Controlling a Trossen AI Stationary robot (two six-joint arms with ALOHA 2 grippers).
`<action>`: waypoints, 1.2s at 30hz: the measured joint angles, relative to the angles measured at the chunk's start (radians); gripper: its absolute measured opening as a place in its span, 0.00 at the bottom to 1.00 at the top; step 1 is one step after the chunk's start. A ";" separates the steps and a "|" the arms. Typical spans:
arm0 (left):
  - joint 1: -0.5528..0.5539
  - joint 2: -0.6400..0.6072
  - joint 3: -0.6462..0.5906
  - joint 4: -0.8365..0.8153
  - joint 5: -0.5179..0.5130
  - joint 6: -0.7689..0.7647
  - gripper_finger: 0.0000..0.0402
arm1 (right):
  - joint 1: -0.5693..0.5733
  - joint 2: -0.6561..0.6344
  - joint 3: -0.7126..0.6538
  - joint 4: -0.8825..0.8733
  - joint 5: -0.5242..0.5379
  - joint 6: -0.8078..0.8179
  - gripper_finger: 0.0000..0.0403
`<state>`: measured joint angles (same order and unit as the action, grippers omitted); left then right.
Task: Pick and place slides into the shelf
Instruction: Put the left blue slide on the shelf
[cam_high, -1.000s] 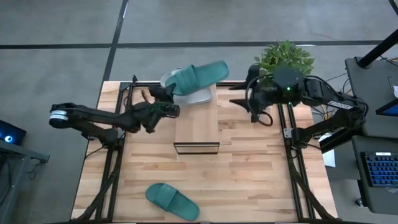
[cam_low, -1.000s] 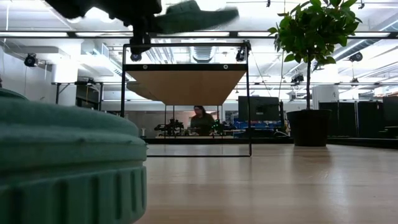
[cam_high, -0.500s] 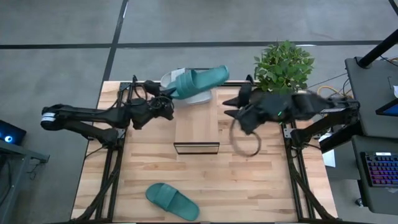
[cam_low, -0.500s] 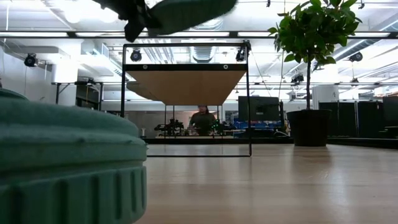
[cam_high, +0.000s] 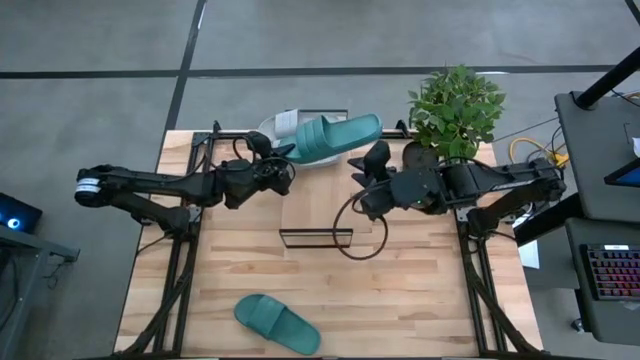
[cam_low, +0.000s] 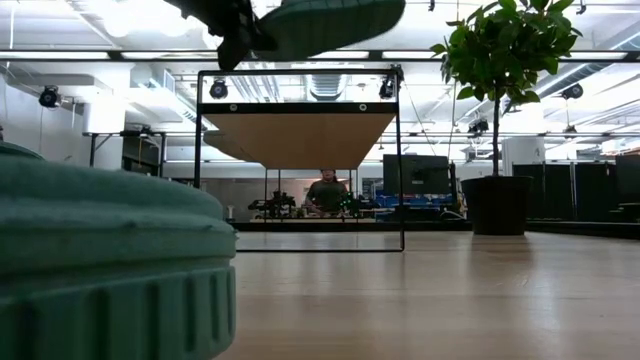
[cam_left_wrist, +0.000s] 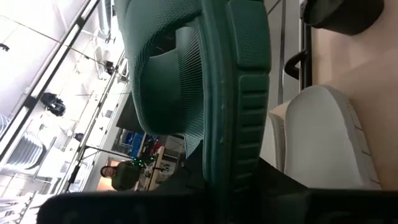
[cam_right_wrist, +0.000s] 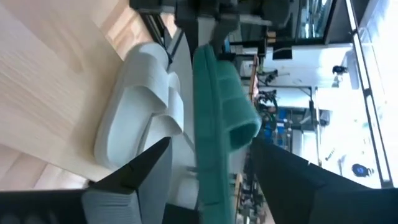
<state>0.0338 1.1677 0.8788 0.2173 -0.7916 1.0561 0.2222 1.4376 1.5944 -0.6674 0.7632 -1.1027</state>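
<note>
My left gripper (cam_high: 276, 163) is shut on a teal slide (cam_high: 335, 134), which hangs in the air over the far end of the shelf (cam_high: 316, 205). In the low view the slide (cam_low: 330, 18) floats above the shelf's dark frame (cam_low: 300, 70). Pale white slides (cam_high: 284, 124) lie on the shelf's far end, under the teal one. My right gripper (cam_high: 364, 170) is open, just right of the shelf top and close to the held slide's free end without touching it. A second teal slide (cam_high: 277, 323) lies sole down near the table's near edge. My left gripper holds the teal slide by its end nearest the strap (cam_left_wrist: 217, 169), pinched between the two fingers, which come level from the table's left along its length. The slide is lifted clear, roughly level with its sole down, its free end (cam_high: 372, 125) pointing right.
A potted plant (cam_high: 455, 100) stands at the table's far right corner, behind my right arm. A loop of cable (cam_high: 362, 235) hangs from the right arm over the shelf's right side. Bare tabletop (cam_high: 420, 300) lies near and right. A person (cam_low: 325, 192) sits far behind the table.
My right arm has swung from the far right corner toward the table's left, bringing its gripper up beside the shelf and the held slide. My left gripper has carried the teal slide a little toward the right, still lifted clear over the white slides.
</note>
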 joint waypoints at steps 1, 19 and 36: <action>0.000 -0.001 0.003 -0.001 -0.002 -0.001 0.04 | 0.000 0.000 0.000 0.000 0.001 0.000 0.54; -0.001 0.008 0.008 0.001 0.017 -0.005 0.04 | -0.111 0.052 -0.001 0.032 0.077 -0.057 0.61; -0.001 0.008 0.009 0.006 0.036 -0.005 0.04 | -0.235 0.081 -0.002 0.081 0.041 -0.063 0.59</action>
<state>0.0326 1.1759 0.8879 0.2234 -0.7555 1.0512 -0.0132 1.5188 1.5929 -0.5869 0.8044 -1.1655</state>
